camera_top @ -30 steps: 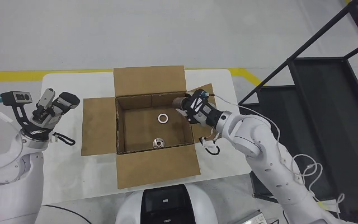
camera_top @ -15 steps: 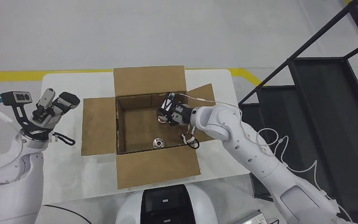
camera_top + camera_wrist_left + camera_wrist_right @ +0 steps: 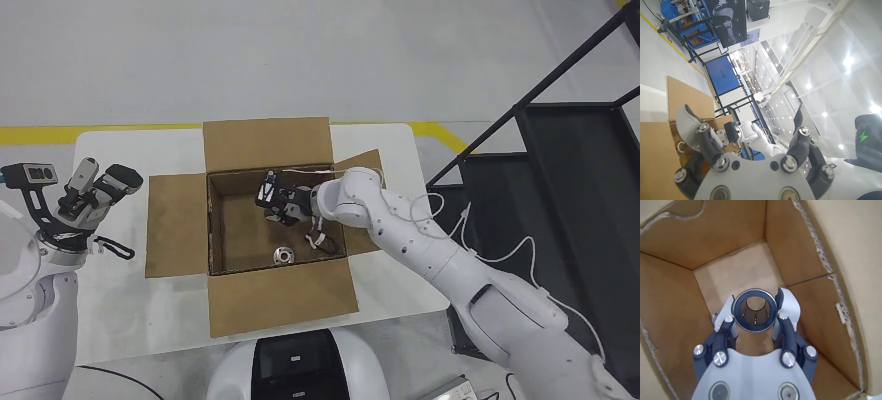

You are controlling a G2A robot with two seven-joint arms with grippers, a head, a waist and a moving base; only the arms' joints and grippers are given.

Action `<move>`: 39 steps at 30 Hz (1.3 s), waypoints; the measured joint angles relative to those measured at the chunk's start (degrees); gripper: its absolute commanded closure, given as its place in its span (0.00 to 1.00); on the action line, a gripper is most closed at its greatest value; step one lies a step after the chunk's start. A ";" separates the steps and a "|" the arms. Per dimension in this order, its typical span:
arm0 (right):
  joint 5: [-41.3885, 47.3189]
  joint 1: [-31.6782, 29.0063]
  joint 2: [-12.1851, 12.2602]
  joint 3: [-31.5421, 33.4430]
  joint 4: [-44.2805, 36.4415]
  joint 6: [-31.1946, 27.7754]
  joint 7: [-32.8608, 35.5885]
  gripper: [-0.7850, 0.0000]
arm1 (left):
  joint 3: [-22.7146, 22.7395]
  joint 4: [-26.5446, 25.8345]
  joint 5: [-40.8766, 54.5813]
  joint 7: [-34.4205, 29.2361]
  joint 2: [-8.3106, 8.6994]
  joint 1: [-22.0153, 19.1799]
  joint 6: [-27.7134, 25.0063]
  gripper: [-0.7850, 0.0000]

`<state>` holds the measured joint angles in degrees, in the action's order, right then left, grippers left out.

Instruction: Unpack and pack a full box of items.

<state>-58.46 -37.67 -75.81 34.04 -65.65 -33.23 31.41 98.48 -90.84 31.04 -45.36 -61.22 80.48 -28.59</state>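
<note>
1. Inside the open cardboard box [image 3: 180, 225], close to its far wall, the right gripper [image 3: 755, 296] pinches a metal sleeve bearing [image 3: 755, 327]. One finger presses on each side of the bearing. Its dark ringed end faces the wrist camera, and rows of small balls line the bore.
2. Whether the bearing rests on the box floor or hangs just above it cannot be told.
3. A small metal part [image 3: 283, 255] lies on the box floor near the near wall, apart from the right gripper. In the right wrist view it is partly hidden behind one finger.
4. The box stands on a white table [image 3: 120, 290] with all four flaps folded outward.
5. The left gripper [image 3: 742, 109] hangs over the table's left end, well apart from the box. Its fingers are spread wide with nothing between them.
</note>
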 measured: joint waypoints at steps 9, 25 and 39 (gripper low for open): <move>-1.75 4.98 -5.03 -6.27 9.86 -2.91 -4.01 1.00 | 0.00 0.00 0.00 0.00 0.00 0.00 0.00 0.00; -4.75 7.98 -11.58 -11.00 23.15 -3.94 -8.89 0.00 | 0.00 0.00 0.00 0.00 0.00 0.00 0.00 0.00; -0.28 12.68 -10.90 -5.12 22.83 -14.29 -11.96 0.00 | 0.00 0.00 0.00 0.00 0.00 0.00 0.00 0.00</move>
<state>-58.73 -24.98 -86.71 28.92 -42.82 -47.52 19.45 98.48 -90.84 31.04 -45.36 -61.22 80.48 -28.59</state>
